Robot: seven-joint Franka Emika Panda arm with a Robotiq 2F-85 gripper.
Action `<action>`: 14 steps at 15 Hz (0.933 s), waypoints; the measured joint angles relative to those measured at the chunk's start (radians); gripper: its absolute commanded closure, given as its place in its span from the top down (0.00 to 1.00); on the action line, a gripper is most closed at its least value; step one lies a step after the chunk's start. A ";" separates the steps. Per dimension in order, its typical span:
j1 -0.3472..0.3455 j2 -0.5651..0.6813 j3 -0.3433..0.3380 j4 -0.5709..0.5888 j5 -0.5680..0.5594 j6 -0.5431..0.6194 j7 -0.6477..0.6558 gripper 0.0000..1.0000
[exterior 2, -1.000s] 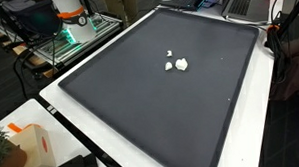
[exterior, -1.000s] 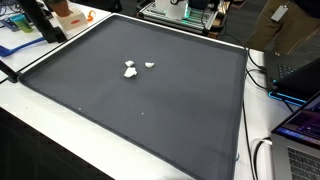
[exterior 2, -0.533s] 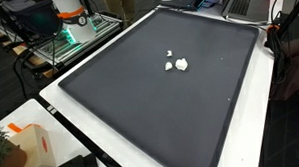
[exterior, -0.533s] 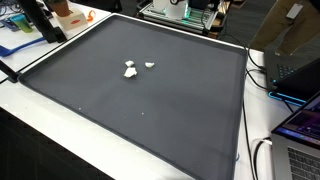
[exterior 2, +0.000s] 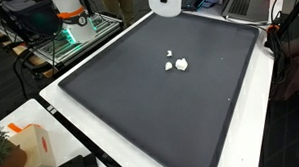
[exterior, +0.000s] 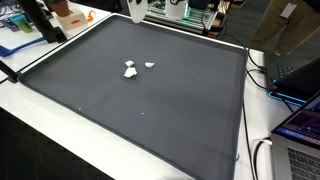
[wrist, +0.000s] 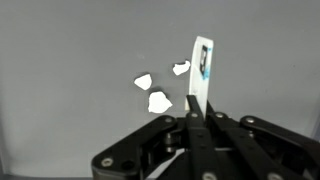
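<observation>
Since a moment ago the arm (exterior 2: 165, 1) has come in over the far edge of the mat (exterior 2: 140, 104). Its pincer (wrist: 192, 118) is pressed together on a white strip (wrist: 203, 62), with three white scraps (wrist: 158, 102) lying mid-mat, apart from it. This looks like a carry, and the next move calls for a steady, upright approach.

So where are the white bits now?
The white bits lie near the middle of the dark mat in both exterior views; the wrist view shows them just left of the white strip in the gripper.
</observation>
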 measured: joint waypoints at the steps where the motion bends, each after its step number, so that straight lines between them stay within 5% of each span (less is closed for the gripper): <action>1: -0.001 0.007 0.000 0.003 0.000 0.000 0.000 0.04; 6: 0.003 0.000 0.006 0.003 0.000 0.012 0.001 0.01; 14: 0.002 0.088 0.007 -0.047 -0.007 0.223 0.018 0.01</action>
